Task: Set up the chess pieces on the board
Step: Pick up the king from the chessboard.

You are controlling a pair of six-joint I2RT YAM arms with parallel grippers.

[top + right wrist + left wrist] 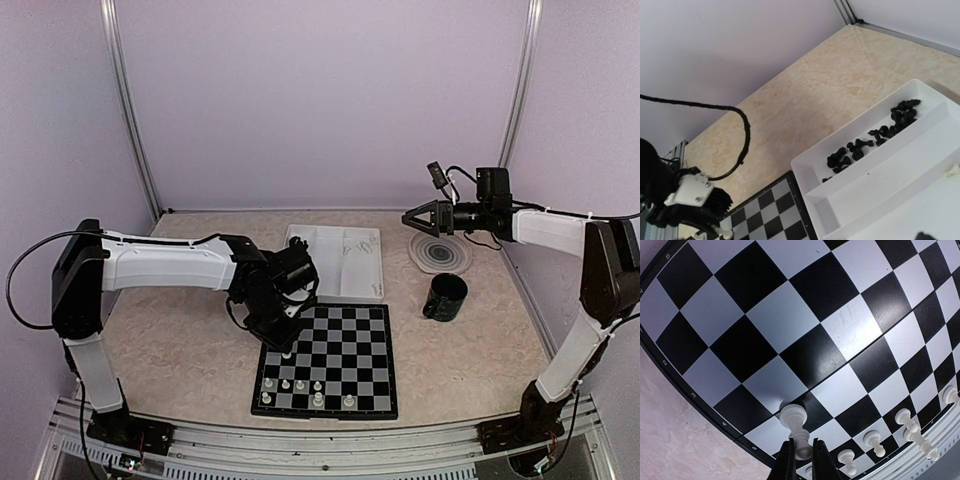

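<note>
In the top view, we are holding our left gripper [287, 347] low over the left edge of the board [345, 330], a few rows behind the white pieces [300, 386] that are standing in the two nearest rows. Our right gripper [408, 216] is hanging high over the far right of the counter [180, 330], near a round disc [440, 254] and a black cup [444, 297]. From here we can tell that its fingers are wide apart. The white tray [375, 270] is lying just behind the board.

In the left wrist view, the left gripper [802, 449] is clamped on the head of a white pawn [794, 416], and the pawn's base is pointing at the board [765, 315]. The base is lying over the line between a black check and a pale one, not over the middle of one square. We cannot say if it is touching the surface. To do this step well, we are judging that the pawn needs a small shift to the centre of its square. Then it should come down upright until the base is flat, and the fingers [785, 465] should open slowly, so they are not tipping it or the white pieces [871, 440] nearby.

In the right wrist view, the black pieces [870, 140] are lying in one compartment of the white tray [810, 175], not yet on the board [770, 215]. This gripper's own fingers are not showing clearly.
</note>
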